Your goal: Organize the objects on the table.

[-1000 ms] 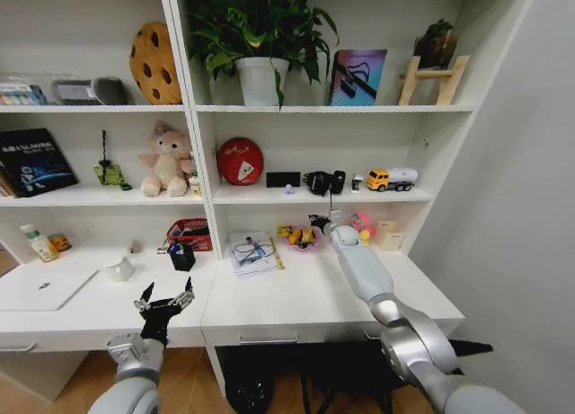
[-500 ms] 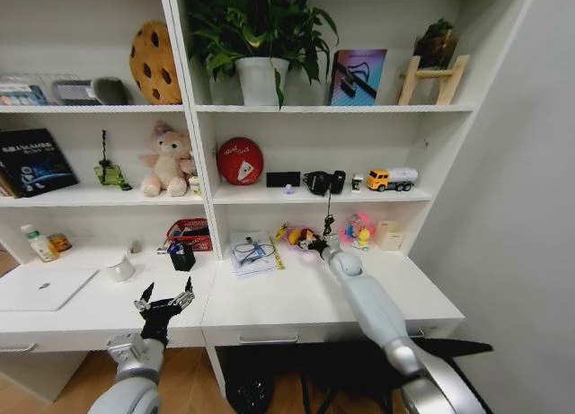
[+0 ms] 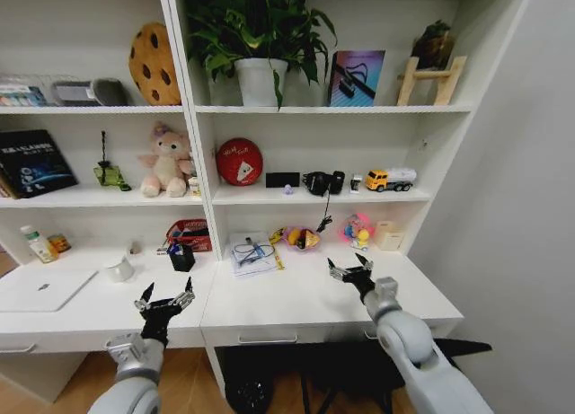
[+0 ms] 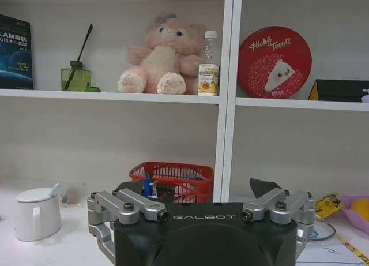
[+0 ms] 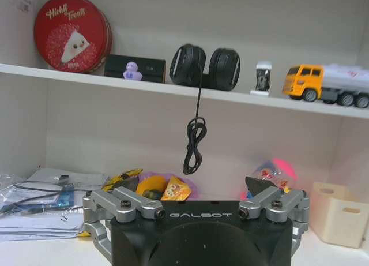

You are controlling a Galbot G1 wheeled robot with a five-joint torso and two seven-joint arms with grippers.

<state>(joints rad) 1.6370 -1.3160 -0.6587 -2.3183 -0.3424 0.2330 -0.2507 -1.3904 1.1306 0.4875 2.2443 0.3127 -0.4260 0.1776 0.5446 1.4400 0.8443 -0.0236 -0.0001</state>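
Head view shows the long white table (image 3: 305, 297) under the shelves, and I take it as the landmark. Above its front edge on the right part, the right gripper (image 3: 351, 271) hovers with its fingers spread apart and nothing between them. Near the front edge on the left part, the left gripper (image 3: 163, 299) waits, also spread open and empty.

On the far left end of the table lies the thin silver laptop (image 3: 42, 287). At the back of the table, near the middle, the black pen holder in front of the red basket (image 3: 190, 233) holds a blue pen (image 4: 147, 185), seen in the left wrist view. Behind the right gripper, at the back of the table, a purple bowl (image 5: 167, 188) holds a small yellow packet (image 5: 175, 189), and a black cable (image 5: 194, 138) hangs down just above it from the headphones (image 5: 204, 66) on the shelf.

My judgement: if the right gripper reaches toward the bowl, its open fingers could catch the hanging cable and pull the headphones off the shelf.
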